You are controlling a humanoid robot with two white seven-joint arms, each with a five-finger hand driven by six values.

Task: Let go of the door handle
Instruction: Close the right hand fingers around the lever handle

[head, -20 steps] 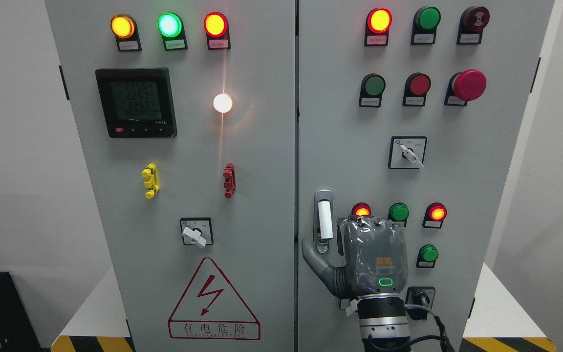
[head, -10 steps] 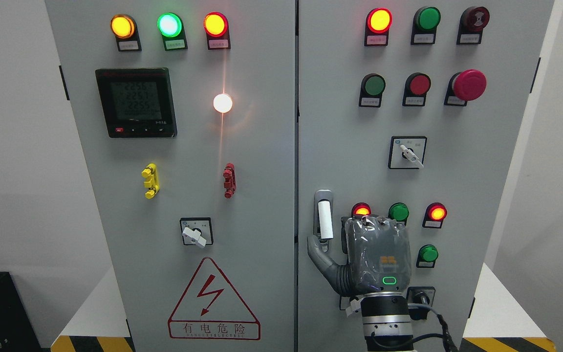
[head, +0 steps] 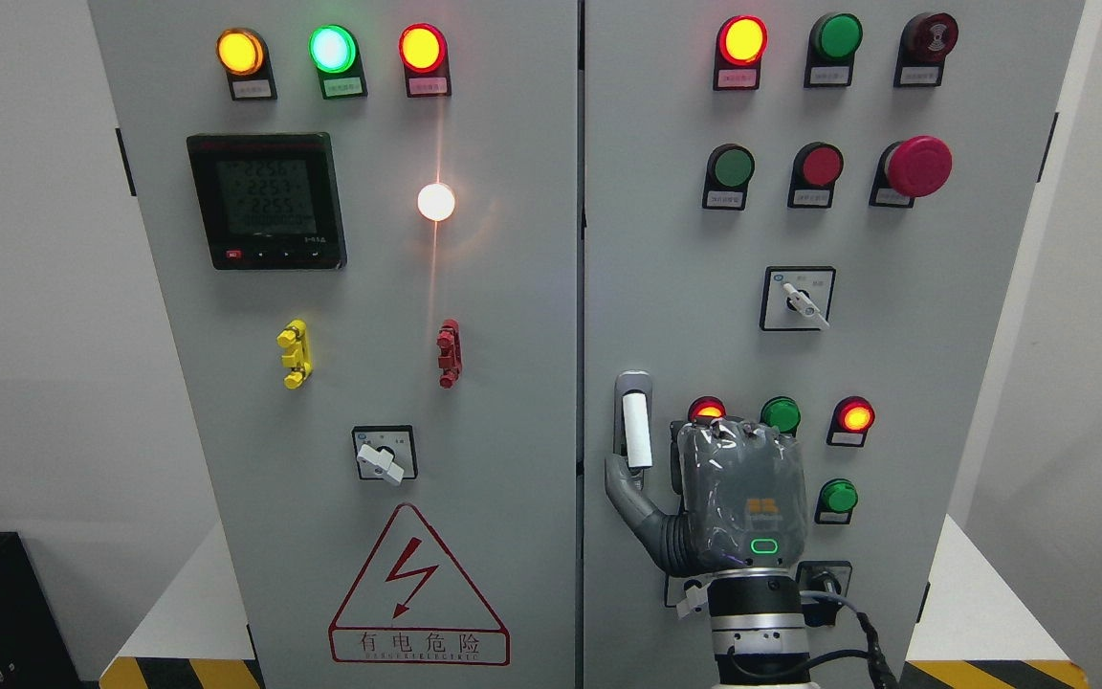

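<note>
The white door handle (head: 637, 431) stands upright in its grey metal plate on the left edge of the right cabinet door (head: 666, 287). My right hand (head: 740, 498) comes up from the bottom edge and shows its grey back just right of the handle. It holds nothing. Its thumb (head: 629, 488) sticks out to the left, with its tip just below the handle's lower end; whether it touches I cannot tell. The other fingers are hidden behind the back of the hand. The handle itself is free and fully in sight.
Lit red and green lamps (head: 781, 414) sit on the door just above and right of the hand, with a rotary switch (head: 798, 299) higher up. A red mushroom button (head: 916, 166) is at the upper right. The left door carries a meter (head: 266, 201) and a warning triangle (head: 417, 588).
My right hand has shifted a little to the right and up. The thumb has drawn in from the door's left edge toward the spot under the handle.
</note>
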